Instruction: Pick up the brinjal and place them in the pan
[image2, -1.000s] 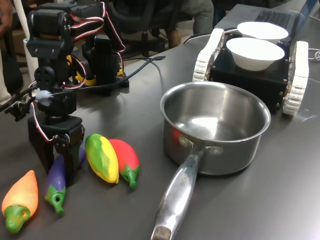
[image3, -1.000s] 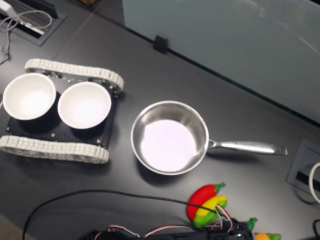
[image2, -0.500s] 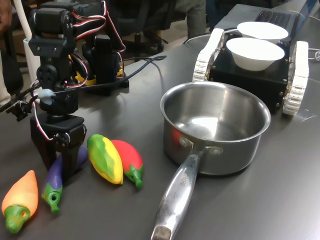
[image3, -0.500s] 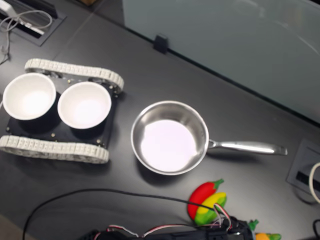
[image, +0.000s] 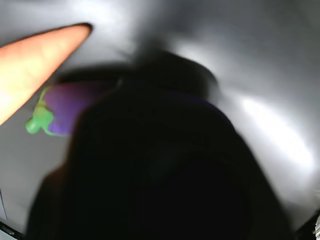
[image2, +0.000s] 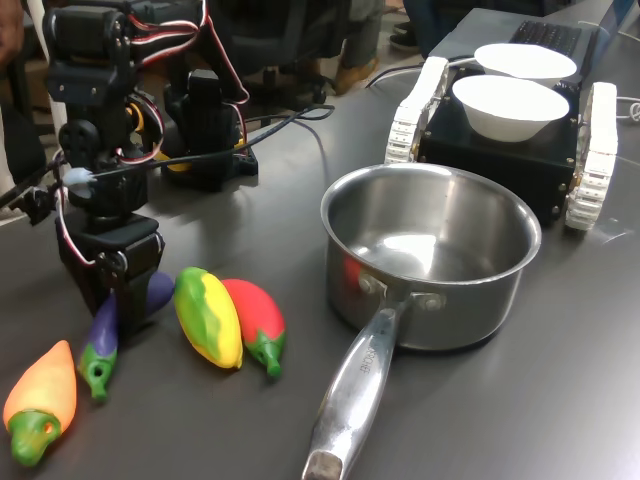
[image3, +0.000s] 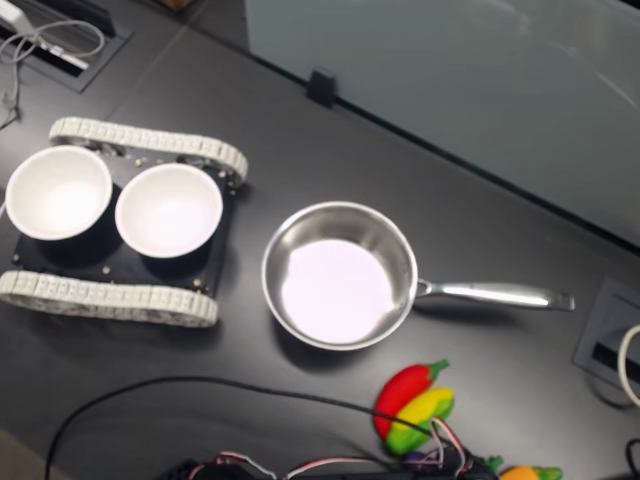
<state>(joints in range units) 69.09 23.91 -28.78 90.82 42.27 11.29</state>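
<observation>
So the gripper (image2: 118, 290) has its jaws pinching the brinjal (image2: 108, 330), which looks barely off the table, stem end hanging low beside the orange toy (image2: 42, 398). The pan (image2: 430, 250) is well apart and empty, so the carry and drop are left.

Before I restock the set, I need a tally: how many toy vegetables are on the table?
4, in a row in the first exterior view, from its left: orange one, brinjal under the gripper, yellow-green one, red one. None shows in the pan.
</observation>
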